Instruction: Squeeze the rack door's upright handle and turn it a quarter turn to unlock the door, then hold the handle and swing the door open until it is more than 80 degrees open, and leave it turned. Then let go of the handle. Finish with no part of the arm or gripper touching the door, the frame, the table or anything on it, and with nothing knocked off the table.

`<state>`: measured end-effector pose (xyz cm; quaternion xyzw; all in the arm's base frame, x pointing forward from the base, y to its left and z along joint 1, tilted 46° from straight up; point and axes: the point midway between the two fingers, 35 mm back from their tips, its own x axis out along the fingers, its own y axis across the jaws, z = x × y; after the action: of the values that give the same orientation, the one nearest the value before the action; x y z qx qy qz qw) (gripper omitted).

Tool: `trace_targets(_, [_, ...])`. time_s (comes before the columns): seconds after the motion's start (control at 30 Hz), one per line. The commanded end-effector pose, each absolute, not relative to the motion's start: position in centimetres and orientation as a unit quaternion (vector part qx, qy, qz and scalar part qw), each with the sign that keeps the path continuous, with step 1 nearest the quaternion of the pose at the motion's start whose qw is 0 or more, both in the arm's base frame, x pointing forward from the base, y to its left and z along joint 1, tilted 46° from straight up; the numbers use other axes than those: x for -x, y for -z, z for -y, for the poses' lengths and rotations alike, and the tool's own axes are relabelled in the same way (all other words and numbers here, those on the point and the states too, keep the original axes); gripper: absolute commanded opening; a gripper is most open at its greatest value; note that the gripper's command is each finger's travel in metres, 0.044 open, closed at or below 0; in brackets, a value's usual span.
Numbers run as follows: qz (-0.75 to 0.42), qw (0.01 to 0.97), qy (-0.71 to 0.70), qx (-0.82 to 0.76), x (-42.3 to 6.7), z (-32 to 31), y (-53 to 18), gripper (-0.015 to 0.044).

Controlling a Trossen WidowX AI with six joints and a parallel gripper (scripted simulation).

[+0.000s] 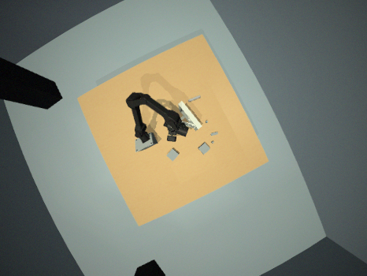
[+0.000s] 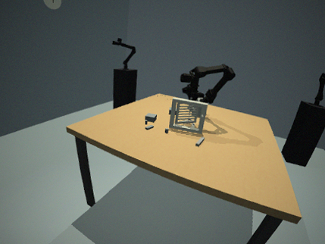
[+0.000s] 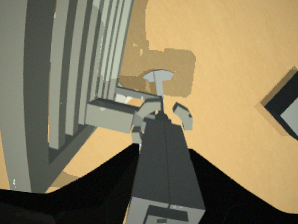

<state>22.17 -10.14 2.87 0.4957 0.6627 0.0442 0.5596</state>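
Note:
The rack's pale frame (image 1: pixel 190 115) (image 2: pixel 203 118) stands upright on the table. Its slatted door (image 3: pixel 75 85) is partly open, swung to the robot's side, and its slats show through the frame in the exterior view. My gripper (image 3: pixel 161 152) is shut on the door handle beside the door's free edge, low in the wrist view. A short grey bar (image 3: pixel 110 116) reaches from the door toward the fingers. The fingers hide most of the handle, so its exact turn cannot be told. In the top view the arm (image 1: pixel 157 108) covers the handle area.
Two grey blocks (image 1: pixel 173 154) (image 1: pixel 204 148) sit beside the rack; one block (image 3: pixel 292 117) shows at the wrist view's right edge. A grey bar (image 1: pixel 194 98) (image 2: pixel 200 142) and several small pieces lie around the frame on the table (image 1: pixel 157 189) (image 2: pixel 230 164).

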Motion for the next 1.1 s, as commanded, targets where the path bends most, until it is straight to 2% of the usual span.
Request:
trace_targets(0.0, [-0.660,0.579,-0.069,-0.474,-21.9,10.6,-2.3,0.0022])
trace_targets(1.07, [-0.621,0.681,-0.231,-0.312,-20.6,15.9,3.3,0.0022])
